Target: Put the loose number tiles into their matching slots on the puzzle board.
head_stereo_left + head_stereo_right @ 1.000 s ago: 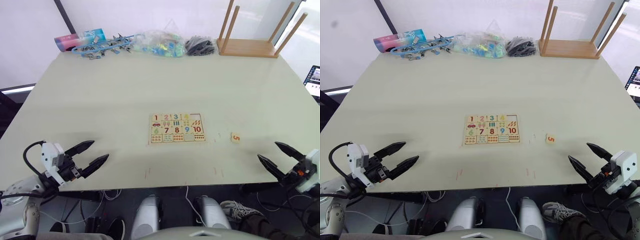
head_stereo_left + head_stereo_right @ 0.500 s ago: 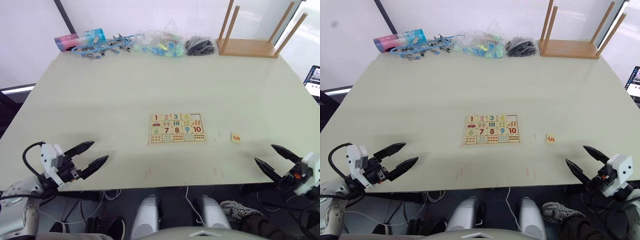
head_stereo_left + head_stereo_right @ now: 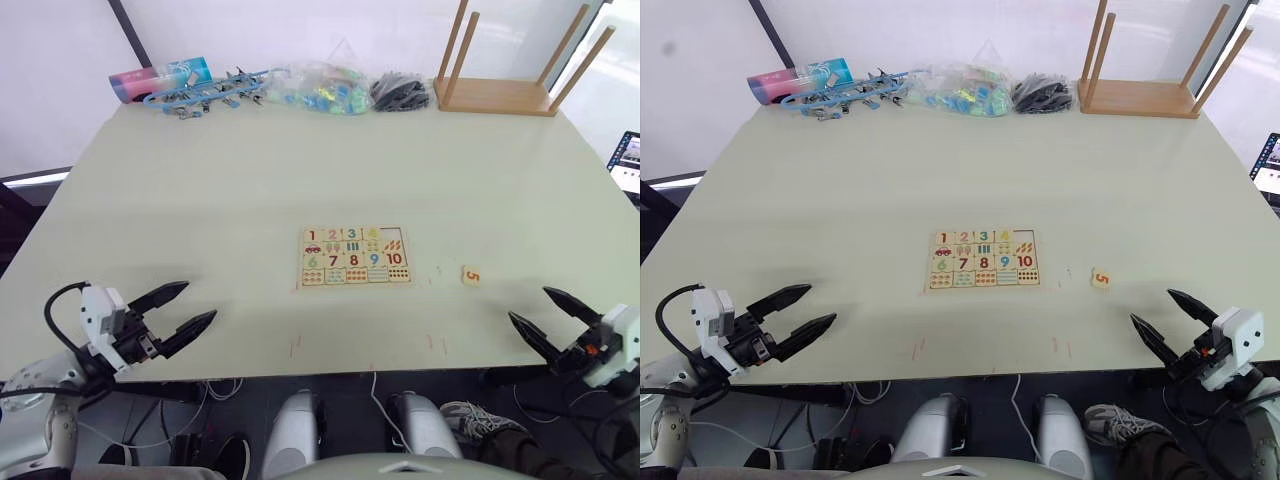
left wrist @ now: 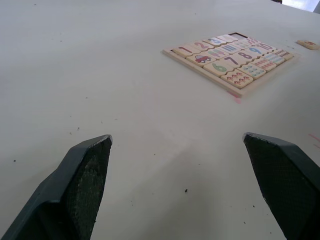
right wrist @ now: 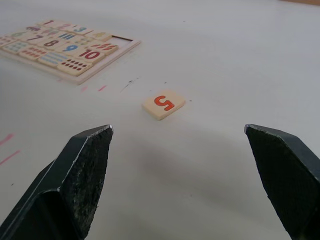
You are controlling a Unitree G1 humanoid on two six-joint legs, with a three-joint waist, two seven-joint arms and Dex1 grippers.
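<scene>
The puzzle board [image 3: 355, 256] lies flat at the table's middle. Tiles 1 to 4 fill its far row, and the slot [image 3: 396, 233] at the right end of that row is an empty recess. One loose number tile, an orange 5 [image 3: 471, 274], lies on the table right of the board, also seen as the tile [image 5: 163, 103] just ahead of my right gripper. My left gripper [image 3: 200, 300] hovers open at the near left edge, far from the board [image 4: 230, 55]. At the near right edge my right gripper [image 3: 528, 305] is open and empty, short of the tile.
Along the far edge are a pink and blue tube [image 3: 160, 76], blue clips [image 3: 205, 92], a plastic bag [image 3: 322, 86], a black bundle [image 3: 401, 92] and an upturned wooden stool [image 3: 500, 60]. A screen [image 3: 628, 160] shows at the right.
My right gripper has come down a little, still open. The left gripper, the board and the 5 tile have not moved.
</scene>
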